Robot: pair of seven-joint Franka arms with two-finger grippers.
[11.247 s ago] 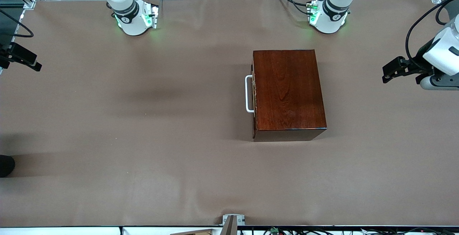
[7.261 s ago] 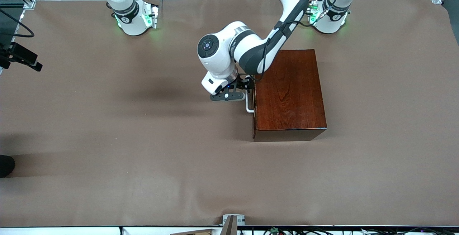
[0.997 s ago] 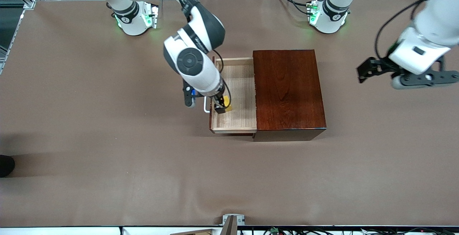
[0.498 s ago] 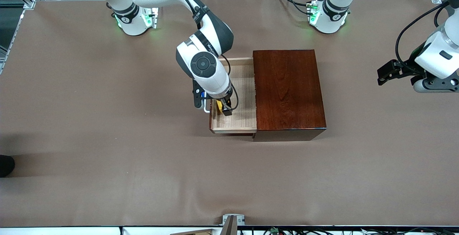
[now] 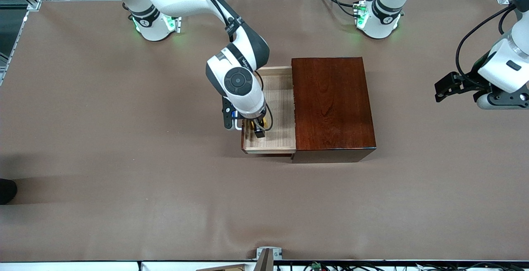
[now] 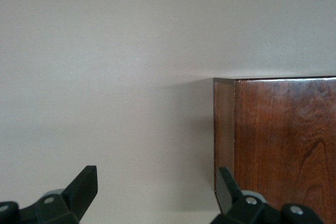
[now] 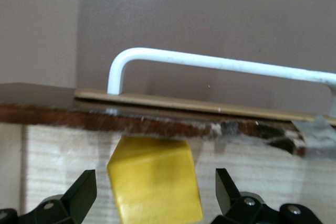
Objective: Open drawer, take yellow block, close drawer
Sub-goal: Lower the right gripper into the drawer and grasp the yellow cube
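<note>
Right gripper (image 5: 257, 129) has come lower into the open drawer (image 5: 270, 141) than a moment ago; its fingers (image 7: 79, 195) stand wide on both sides of the yellow block (image 7: 154, 186), gripping nothing yet. This block lies against the drawer front, just inside the handle (image 7: 220, 65). Closing seems next. Left gripper (image 6: 155, 198) waits open near the mahogany box (image 5: 332, 103).

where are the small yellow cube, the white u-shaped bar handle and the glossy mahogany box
small yellow cube (image 7: 155, 184), right wrist view, its facing side
white U-shaped bar handle (image 7: 220, 64), right wrist view, mid bar
glossy mahogany box (image 5: 332, 101), front view, centre of its top
</note>
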